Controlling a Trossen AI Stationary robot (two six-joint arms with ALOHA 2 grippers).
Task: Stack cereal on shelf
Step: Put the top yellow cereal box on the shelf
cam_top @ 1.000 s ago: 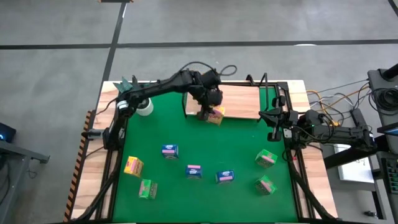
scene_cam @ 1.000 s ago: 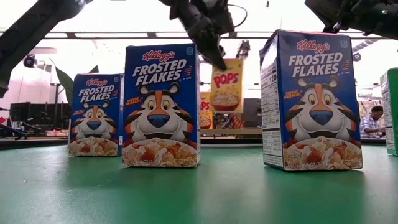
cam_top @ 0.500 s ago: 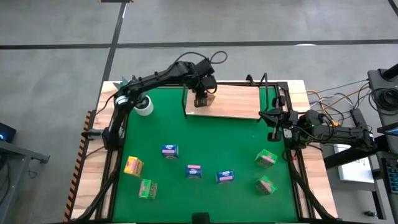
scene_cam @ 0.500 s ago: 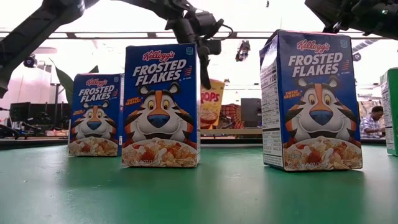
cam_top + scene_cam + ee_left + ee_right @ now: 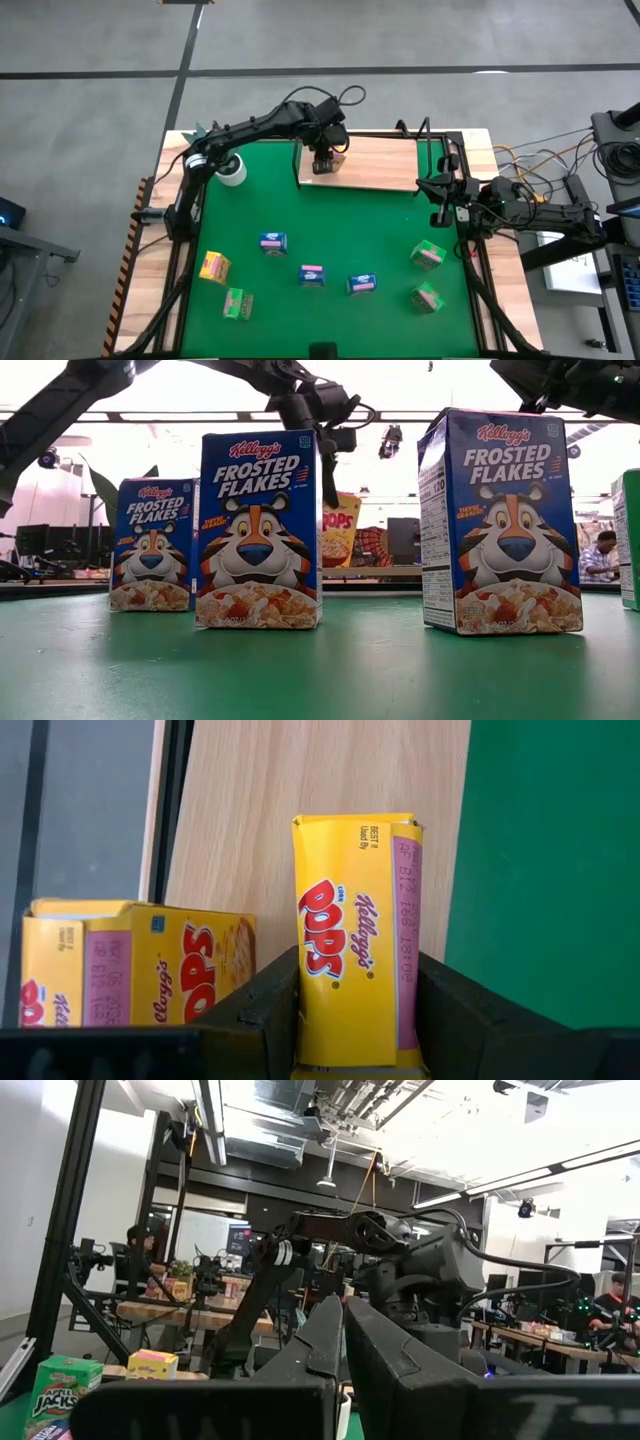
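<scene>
Left gripper reaches toward twelve o'clock, fingers clamped around something; right gripper — fingers together — waits at three o'clock.

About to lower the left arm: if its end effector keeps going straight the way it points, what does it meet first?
The left end effector, shut on a yellow Pops box, points down at the shelf. The box would probably meet its wooden board first.

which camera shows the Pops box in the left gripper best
The left wrist view: the held Pops box fills it, clamped between the fingers. In the high view the gripper hides it; the low view shows a sliver behind a Frosted Flakes box.
</scene>
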